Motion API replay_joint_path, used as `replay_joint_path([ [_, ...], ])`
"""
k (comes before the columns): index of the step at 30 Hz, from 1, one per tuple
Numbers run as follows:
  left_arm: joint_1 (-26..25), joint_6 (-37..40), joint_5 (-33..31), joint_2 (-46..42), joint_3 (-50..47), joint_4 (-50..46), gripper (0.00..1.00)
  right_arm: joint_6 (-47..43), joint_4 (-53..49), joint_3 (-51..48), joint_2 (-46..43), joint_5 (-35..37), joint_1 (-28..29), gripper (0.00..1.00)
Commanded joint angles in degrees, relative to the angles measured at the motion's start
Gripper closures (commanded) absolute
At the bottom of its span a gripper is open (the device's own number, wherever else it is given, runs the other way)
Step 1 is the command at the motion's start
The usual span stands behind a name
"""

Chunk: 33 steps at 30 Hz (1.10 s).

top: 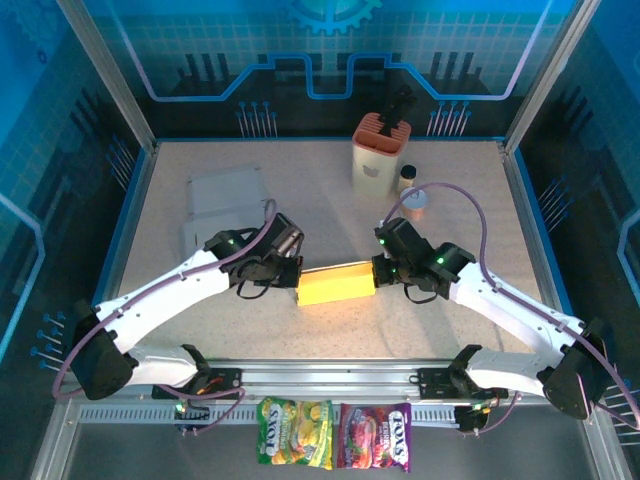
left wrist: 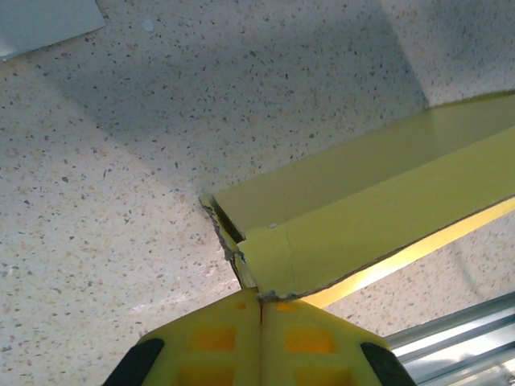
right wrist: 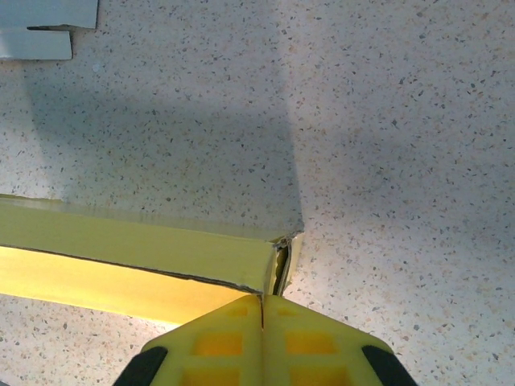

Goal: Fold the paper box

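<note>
- The paper box (top: pixel 335 283) is held up above the table (top: pixel 470 210), in the middle and a little toward the near side, with its long axis running left to right between the two arms.
- The left gripper (top: pixel 297 275) is at the box's left end. In the left wrist view its jaws are pressed together to a thin seam (left wrist: pixel 259 310), and the torn card corner (left wrist: pixel 265 281) runs into that seam, so it appears to pinch a thin end flap.
- The right gripper (top: pixel 378 272) is at the right end. Its jaws are likewise closed to a seam (right wrist: pixel 262 310), right against the end flap (right wrist: pixel 283 265), most likely nipping it.
- The box looks like thin yellow card, light and hollow. It probably holds shape along its creases but buckles if squeezed across a panel.
- The left corner is already frayed, so the card seems to tear easily. Hard tugs at that spot are risky.
- The smooth faces may slip, so the flap edges near a crease are the better hold.
- With both ends held, uneven pulling could twist or skew the sleeve.
</note>
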Motion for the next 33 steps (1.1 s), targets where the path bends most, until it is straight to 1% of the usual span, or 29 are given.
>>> replay_joint_path([
  [1,-0.55,-3.61,0.05,-1.43,-1.75,2.75,1.0,0.95,-0.27,0.92,-0.21,-0.01,1.22,1.0],
  [14,-0.58,-7.66,0.73,-3.41,-5.44,5.26,1.0,0.99,-0.35,0.56,-0.56,0.45,1.22,1.0],
  [24,-0.55,-5.37,0.84,-5.69,-10.34,8.3,1.0,-0.01,-0.07,-0.61,-0.98,0.72,1.22,1.0],
  [29,0.25,-4.77,1.21,-5.95,-9.02,6.77,1.0,-0.19,-0.17,-0.17,-0.84,0.98,1.22,1.0],
  [33,2.64,-6.82,4.82,-5.7,-6.87,6.21,1.0,-0.32,-0.35,0.12,-0.83,0.98,1.16,1.0],
])
